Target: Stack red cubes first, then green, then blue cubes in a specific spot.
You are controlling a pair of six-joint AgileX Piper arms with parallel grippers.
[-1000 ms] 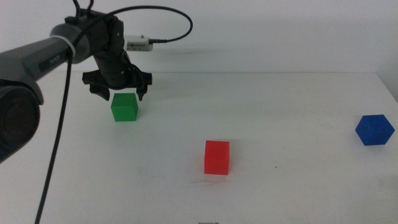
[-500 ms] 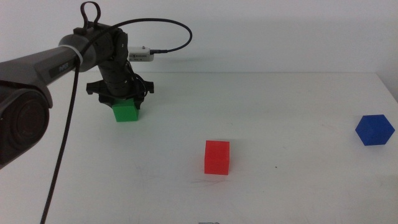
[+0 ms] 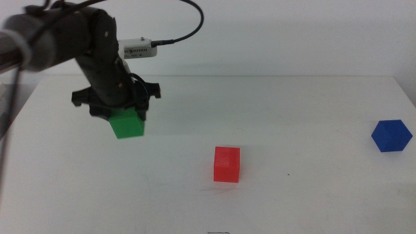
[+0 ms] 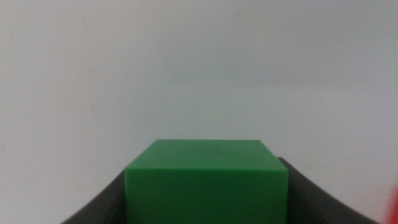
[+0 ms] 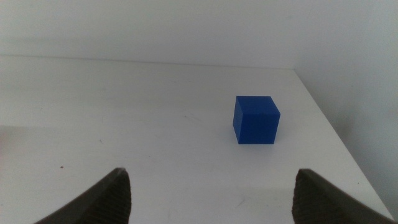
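Green cube [image 4: 207, 180] base and left gripper [image 4: 207, 205] fingers cut off.

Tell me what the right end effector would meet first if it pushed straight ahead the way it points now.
Probably the blue cube: it sits ahead of the open right end effector, slightly off the centre line. Depth is unclear, so it might slip past.
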